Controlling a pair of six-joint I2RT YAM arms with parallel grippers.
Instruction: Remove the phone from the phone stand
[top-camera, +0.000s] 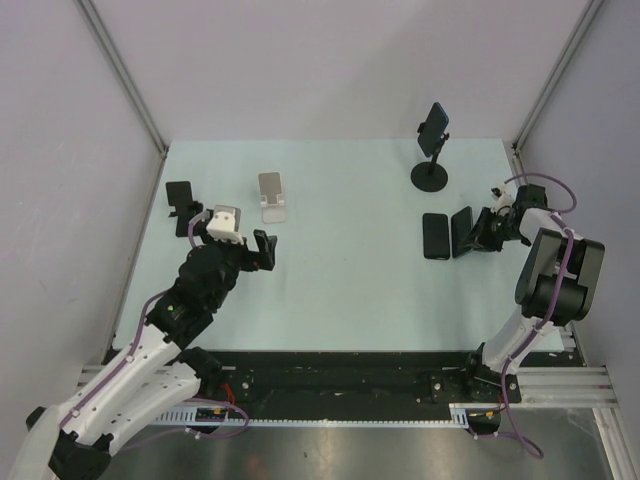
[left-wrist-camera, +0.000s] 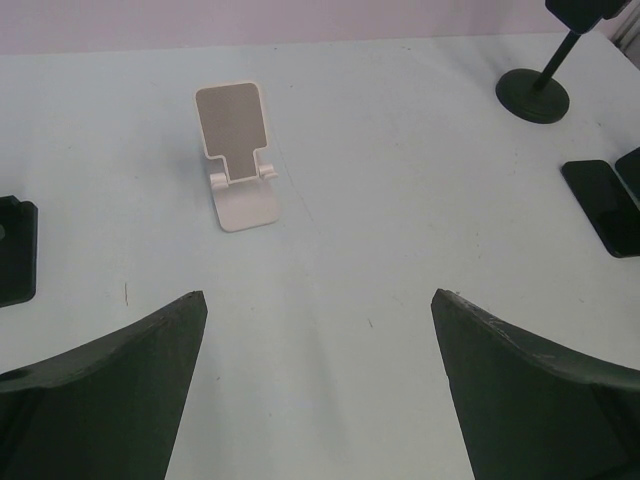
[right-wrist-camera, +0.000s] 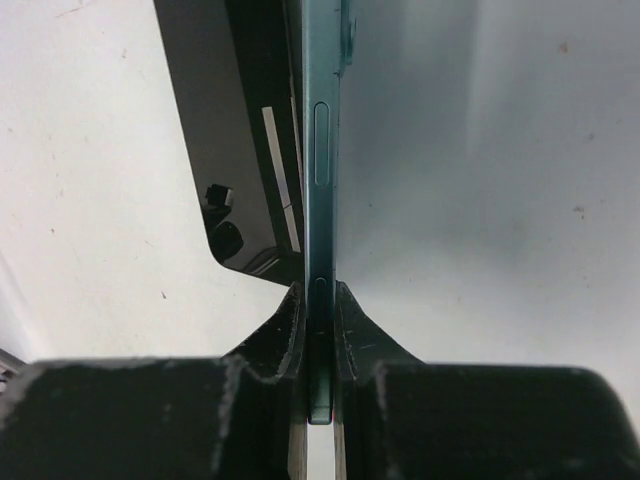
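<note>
My right gripper (top-camera: 481, 230) is shut on a dark teal phone (top-camera: 462, 231), gripping its thin edge (right-wrist-camera: 321, 150) between the fingers (right-wrist-camera: 290, 330); the phone stands on edge, low at the table. A black phone (top-camera: 435, 236) lies flat just left of it and also shows in the right wrist view (right-wrist-camera: 235, 130). Another phone (top-camera: 434, 125) is clamped on a black pole stand (top-camera: 430, 176) at the back right. A white phone stand (top-camera: 271, 197) is empty; it shows in the left wrist view (left-wrist-camera: 238, 155). My left gripper (top-camera: 262, 250) is open and empty, hovering near that stand.
A small black stand (top-camera: 180, 196) sits at the far left. The pole stand's round base (left-wrist-camera: 532, 95) and the flat black phone (left-wrist-camera: 605, 205) show at the right of the left wrist view. Grey walls and metal posts close in the table on three sides.
</note>
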